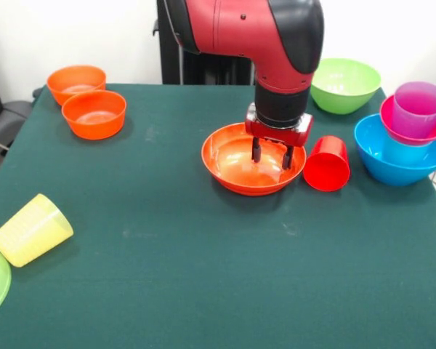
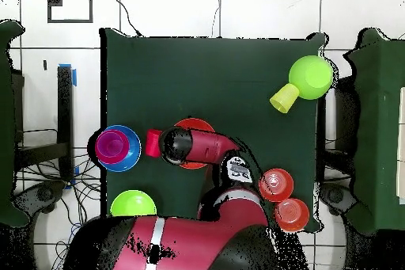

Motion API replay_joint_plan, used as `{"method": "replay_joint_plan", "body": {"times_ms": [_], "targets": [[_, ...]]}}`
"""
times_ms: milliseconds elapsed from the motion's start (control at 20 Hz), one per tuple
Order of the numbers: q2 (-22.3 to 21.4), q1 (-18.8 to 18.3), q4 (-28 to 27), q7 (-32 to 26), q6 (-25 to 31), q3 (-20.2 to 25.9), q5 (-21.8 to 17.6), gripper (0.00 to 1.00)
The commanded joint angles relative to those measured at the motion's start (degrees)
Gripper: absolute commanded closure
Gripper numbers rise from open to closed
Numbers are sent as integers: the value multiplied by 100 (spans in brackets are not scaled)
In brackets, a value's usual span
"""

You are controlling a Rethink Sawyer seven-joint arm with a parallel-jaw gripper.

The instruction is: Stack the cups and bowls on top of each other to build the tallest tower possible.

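Orange bowl under open pincer

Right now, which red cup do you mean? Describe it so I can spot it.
Find the wide orange bowl mid-table, under the gripper. The red cup lies tipped on its side against that bowl, between it and the blue bowl. It is the only red tumbler.

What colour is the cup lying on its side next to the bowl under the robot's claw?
Red, clearest in the front view.

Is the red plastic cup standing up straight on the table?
No, the red plastic cup lies on its side on the green table, right beside the wide orange plastic bowl.
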Motion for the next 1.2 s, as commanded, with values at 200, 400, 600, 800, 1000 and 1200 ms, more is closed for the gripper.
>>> {"method": "replay_joint_plan", "body": {"times_ms": [200, 400, 600, 800, 1000, 1200], "targets": [[556, 348, -632, 944, 625, 393, 527, 0], [628, 438, -805, 989, 728, 332, 662, 0], [801, 559, -1052, 1061, 802, 267, 809, 0], [980, 708, -1351, 1166, 923, 198, 965, 0], [1112, 903, -1640, 1292, 1135, 42, 1117, 0], [1179, 993, -1752, 1292, 1219, -46, 1216, 0]]}}
